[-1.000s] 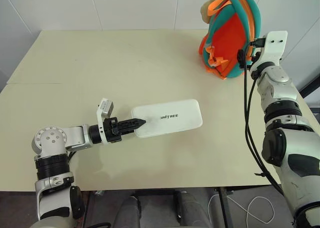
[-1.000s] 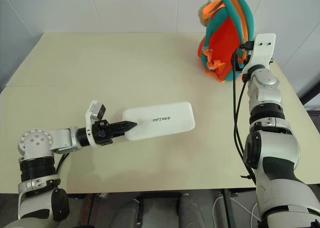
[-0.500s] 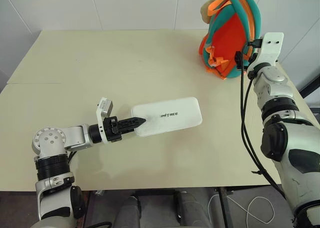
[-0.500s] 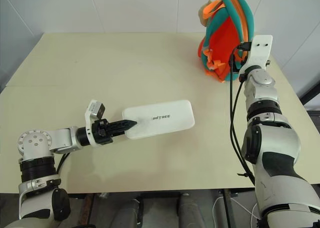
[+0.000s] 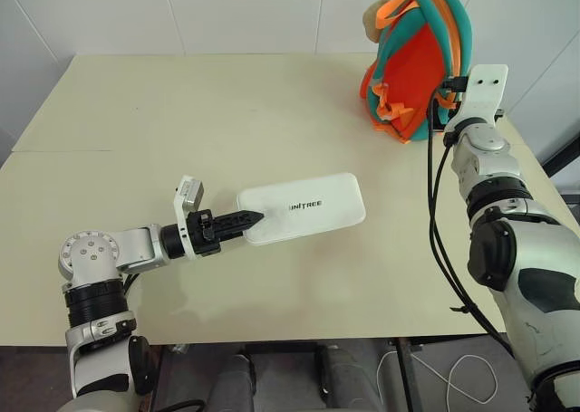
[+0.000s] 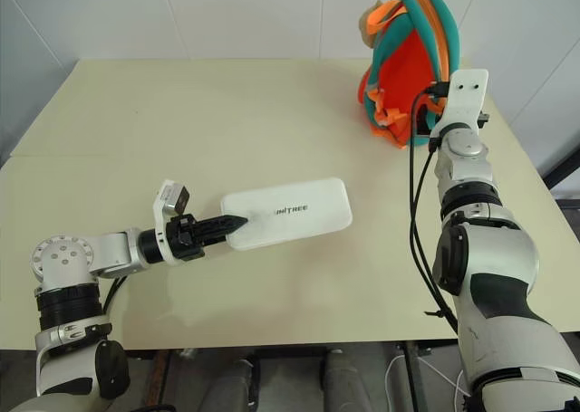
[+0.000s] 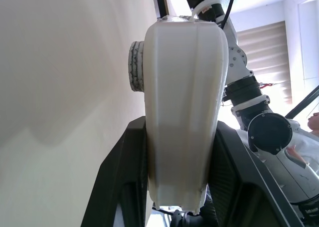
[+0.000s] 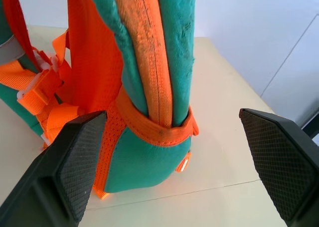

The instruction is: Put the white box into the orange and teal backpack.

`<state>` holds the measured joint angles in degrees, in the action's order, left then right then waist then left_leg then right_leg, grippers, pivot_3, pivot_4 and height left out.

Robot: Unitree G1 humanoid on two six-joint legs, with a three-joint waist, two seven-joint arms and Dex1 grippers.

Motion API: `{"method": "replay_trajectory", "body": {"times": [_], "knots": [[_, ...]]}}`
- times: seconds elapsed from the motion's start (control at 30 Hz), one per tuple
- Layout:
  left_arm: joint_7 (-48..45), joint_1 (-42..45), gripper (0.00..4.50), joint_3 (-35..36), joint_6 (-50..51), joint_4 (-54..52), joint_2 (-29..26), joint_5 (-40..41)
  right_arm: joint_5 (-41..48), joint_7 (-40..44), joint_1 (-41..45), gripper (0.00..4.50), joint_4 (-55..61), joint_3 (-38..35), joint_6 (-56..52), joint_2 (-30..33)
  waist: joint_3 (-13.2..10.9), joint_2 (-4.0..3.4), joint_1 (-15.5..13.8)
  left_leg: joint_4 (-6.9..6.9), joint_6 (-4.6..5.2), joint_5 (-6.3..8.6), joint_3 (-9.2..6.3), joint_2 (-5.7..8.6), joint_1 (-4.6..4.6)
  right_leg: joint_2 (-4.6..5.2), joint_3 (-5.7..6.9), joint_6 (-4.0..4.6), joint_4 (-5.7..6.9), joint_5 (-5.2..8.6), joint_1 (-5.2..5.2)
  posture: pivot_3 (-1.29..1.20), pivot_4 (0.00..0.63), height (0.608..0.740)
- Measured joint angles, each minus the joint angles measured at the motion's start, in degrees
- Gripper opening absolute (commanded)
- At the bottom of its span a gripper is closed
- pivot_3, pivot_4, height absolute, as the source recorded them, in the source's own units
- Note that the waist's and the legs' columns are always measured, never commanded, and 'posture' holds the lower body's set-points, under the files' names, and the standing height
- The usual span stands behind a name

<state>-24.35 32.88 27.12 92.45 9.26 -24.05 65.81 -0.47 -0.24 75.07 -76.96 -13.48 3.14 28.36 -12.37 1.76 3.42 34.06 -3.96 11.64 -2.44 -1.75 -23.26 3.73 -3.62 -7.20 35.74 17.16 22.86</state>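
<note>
Left pincer (image 5: 246, 219) clamps the near short end of the flat white rounded-corner box (image 5: 304, 208) with dark lettering; the wrist view shows both black fingers (image 7: 122, 177) pressed to its sides. Box is held with its near end just above the pale beige tabletop (image 5: 181, 113), centre-front; I cannot tell whether its far end rests on the surface or clears it.

Right pincer (image 8: 174, 157) stands spread as wide as it goes, holding nothing. It points level at the small orange and teal backpack (image 5: 412, 63), its fingers flanking the pack's lower teal edge without touching.

Progress, as I judge it: early. Box is gripped but not yet carried over. The backpack stands upright at the far right corner of the tabletop, well apart from the box. I see no open mouth on it from here; the zipper seam looks closed. Left to do: open or steady the pack, bring the box across, insert, release.
</note>
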Motion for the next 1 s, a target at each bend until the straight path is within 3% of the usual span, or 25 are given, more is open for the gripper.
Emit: {"method": "replay_trajectory", "body": {"times": [0.3,0.47,0.77,1.0], "knots": [[0.8,0.0,1.24,0.2,0.0,0.0,0.4,0.0,-0.2,-2.4,0.0,4.50,-0.4,-0.5,0.0,-0.1,0.0,0.00,0.0,0.00,0.00,0.00,0.00,0.00,0.00,0.00,0.00,0.00,0.00,0.00,0.00,0.00,0.150,0.740],[1.0,0.0,1.24,0.2,-0.1,0.0,0.4,0.0,0.5,-1.9,0.0,3.09,-0.4,-2.0,0.0,-0.7,0.0,0.00,0.0,0.00,0.00,0.00,0.00,0.00,0.00,0.00,0.00,0.00,0.00,0.00,0.00,0.00,0.150,0.740],[1.0,0.0,1.24,0.2,-0.4,0.0,0.4,0.0,2.1,2.2,0.3,0.10,-0.4,-4.0,0.0,-1.5,0.0,0.00,0.0,0.00,0.00,0.00,0.00,0.00,0.00,0.00,0.00,0.00,0.00,0.00,0.00,0.00,0.150,0.740],[1.0,0.1,1.24,0.2,-0.7,0.0,0.4,0.0,2.0,2.3,0.4,0.00,-0.4,-4.9,0.0,-1.5,0.0,0.00,0.0,-0.01,-0.01,0.00,0.00,0.00,0.00,-0.01,0.00,0.00,-0.02,0.00,0.00,0.00,0.150,0.740]]}}
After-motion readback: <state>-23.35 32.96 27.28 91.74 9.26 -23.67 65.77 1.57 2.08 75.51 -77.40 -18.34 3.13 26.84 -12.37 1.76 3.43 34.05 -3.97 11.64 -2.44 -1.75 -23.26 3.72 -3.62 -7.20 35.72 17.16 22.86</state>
